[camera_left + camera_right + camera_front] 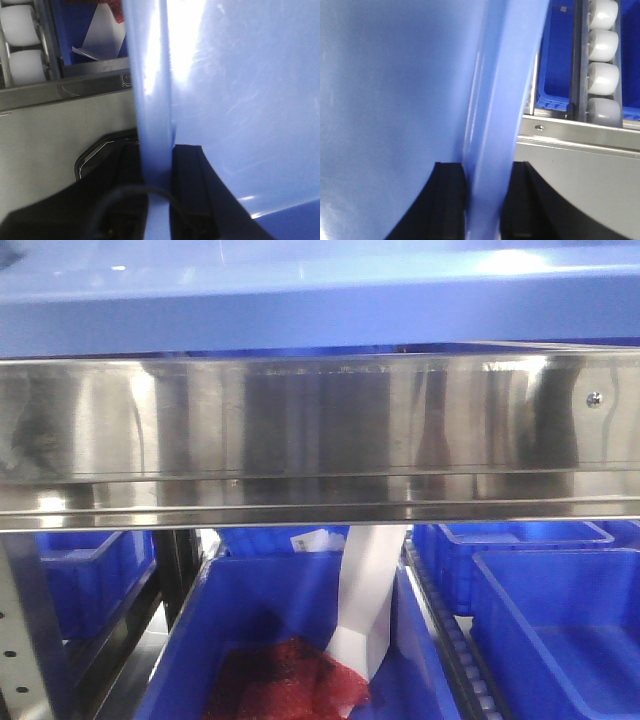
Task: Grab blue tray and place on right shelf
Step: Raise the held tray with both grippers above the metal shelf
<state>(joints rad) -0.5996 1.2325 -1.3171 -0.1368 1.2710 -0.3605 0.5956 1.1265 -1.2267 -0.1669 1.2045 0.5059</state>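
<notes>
The glossy light-blue tray fills the top of the front view, just above the shelf's shiny steel front rail, which bears a small screw at the right. My left gripper is shut on the tray's left rim, one black finger on each side. My right gripper is shut on the tray's right rim in the same way. The tray's broad flat surface shows in both wrist views. Neither gripper shows in the front view.
Under the rail stand several deep dark-blue bins. The middle bin holds a red mesh bag and a white paper strip. White conveyor rollers run beside the bins. A grey perforated upright stands at the left.
</notes>
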